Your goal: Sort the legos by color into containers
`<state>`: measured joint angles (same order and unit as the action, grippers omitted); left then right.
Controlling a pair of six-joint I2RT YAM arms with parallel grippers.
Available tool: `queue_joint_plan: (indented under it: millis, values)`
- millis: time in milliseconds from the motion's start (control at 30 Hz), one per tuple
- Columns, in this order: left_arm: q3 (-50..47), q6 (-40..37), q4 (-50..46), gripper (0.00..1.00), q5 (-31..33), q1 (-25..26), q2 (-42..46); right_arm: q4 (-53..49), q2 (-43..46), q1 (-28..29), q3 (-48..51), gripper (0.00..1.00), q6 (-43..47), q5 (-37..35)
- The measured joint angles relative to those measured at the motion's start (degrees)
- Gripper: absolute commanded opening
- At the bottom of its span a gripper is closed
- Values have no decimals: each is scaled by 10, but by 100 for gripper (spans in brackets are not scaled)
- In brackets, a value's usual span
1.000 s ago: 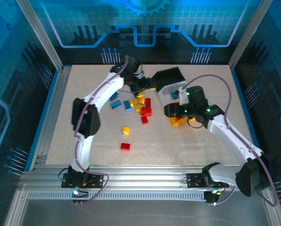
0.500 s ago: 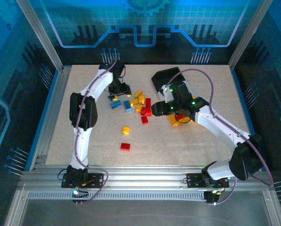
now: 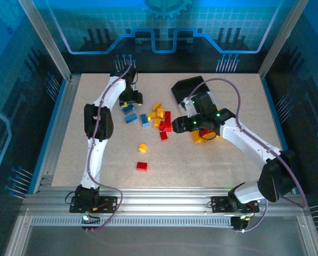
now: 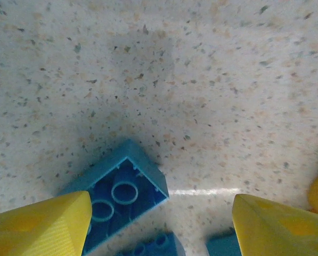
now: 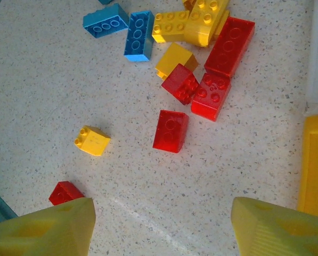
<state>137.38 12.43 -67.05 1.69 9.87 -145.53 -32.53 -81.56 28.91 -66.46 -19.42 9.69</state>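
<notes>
Left claw (image 4: 159,226) open, empty, over blue brick (image 4: 119,197) lying hollow side up. Right claw (image 5: 161,226) open, empty, above red brick (image 5: 171,130). Bricks likely light, rigid, slick; pinch across flat long sides.

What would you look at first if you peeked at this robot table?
The bright heap of red, yellow and blue legos in the middle of the speckled table jumps out first. Two white arms bend over it: the left gripper hangs open over an upside-down blue brick, and the right gripper is open above the red bricks.
</notes>
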Motion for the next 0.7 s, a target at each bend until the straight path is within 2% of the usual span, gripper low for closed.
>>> queue_joint_plan:
  millis: [400, 567, 700]
  values:
    - [-13, -25, 20, 71, 21, -7, -17, -11, -1, -5, -1, 70, 1, 2]
    - [-38, -25, 33, 63, 28, -9, -12, -12, -4, -5, -2, 69, 2, 4]
    - [-60, -24, 46, 49, 38, -12, -1, -11, -4, -5, -4, 67, 2, 8]
